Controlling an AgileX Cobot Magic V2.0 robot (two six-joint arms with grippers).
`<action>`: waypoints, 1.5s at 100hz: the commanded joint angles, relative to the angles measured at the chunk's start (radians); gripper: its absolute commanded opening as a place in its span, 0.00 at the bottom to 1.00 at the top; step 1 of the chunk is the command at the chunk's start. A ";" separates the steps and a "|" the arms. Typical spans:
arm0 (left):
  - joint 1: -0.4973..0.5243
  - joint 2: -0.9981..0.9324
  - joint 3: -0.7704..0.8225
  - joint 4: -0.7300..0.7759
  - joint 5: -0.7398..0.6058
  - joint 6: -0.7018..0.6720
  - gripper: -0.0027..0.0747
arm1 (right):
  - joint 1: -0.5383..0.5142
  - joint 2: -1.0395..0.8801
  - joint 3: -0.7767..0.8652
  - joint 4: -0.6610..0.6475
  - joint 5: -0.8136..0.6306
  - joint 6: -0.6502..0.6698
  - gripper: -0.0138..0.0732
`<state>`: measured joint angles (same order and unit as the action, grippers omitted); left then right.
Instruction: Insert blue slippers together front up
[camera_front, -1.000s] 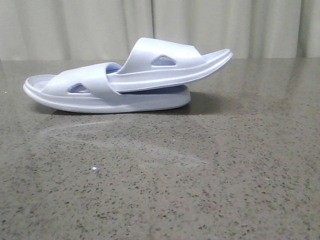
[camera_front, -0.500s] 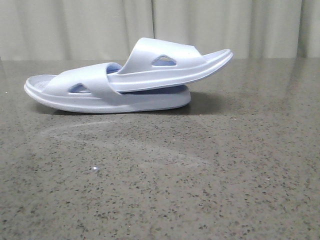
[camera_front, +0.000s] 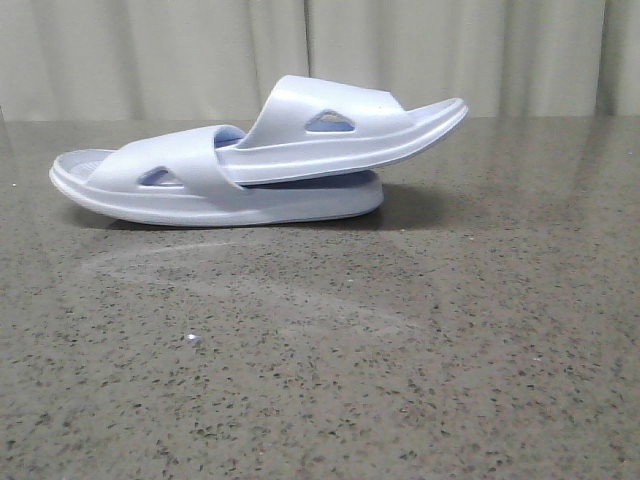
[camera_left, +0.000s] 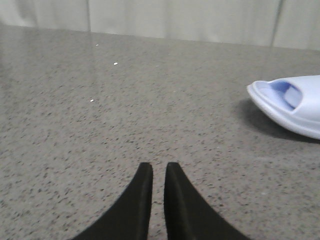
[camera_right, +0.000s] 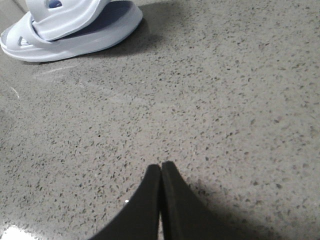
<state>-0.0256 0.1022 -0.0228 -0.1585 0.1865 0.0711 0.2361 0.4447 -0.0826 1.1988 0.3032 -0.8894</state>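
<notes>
The two blue slippers lie nested at the back of the table in the front view. The lower slipper (camera_front: 150, 190) rests flat. The upper slipper (camera_front: 330, 130) is pushed under the lower one's strap and its free end tilts up to the right. No gripper shows in the front view. My left gripper (camera_left: 158, 167) is empty, its fingers nearly together, above bare table; one slipper end (camera_left: 295, 107) lies away to the side. My right gripper (camera_right: 161, 166) is shut and empty, with the pair (camera_right: 65, 42) far ahead of it.
The grey speckled table (camera_front: 400, 350) stretches out in front of the slippers. A pale curtain (camera_front: 150, 50) hangs behind its far edge. A small white speck (camera_front: 193, 340) lies on the table.
</notes>
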 joint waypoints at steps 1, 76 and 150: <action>0.033 -0.027 0.005 0.089 -0.078 -0.108 0.05 | 0.001 -0.001 -0.028 0.019 -0.022 -0.002 0.07; 0.060 -0.137 0.034 0.094 -0.034 -0.104 0.05 | 0.001 -0.001 -0.028 0.019 -0.020 -0.002 0.07; 0.060 -0.137 0.034 0.094 -0.034 -0.104 0.05 | 0.001 -0.022 -0.028 -0.089 -0.176 -0.005 0.07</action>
<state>0.0299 -0.0040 0.0021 -0.0649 0.2200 -0.0231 0.2361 0.4394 -0.0826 1.1712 0.2429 -0.8873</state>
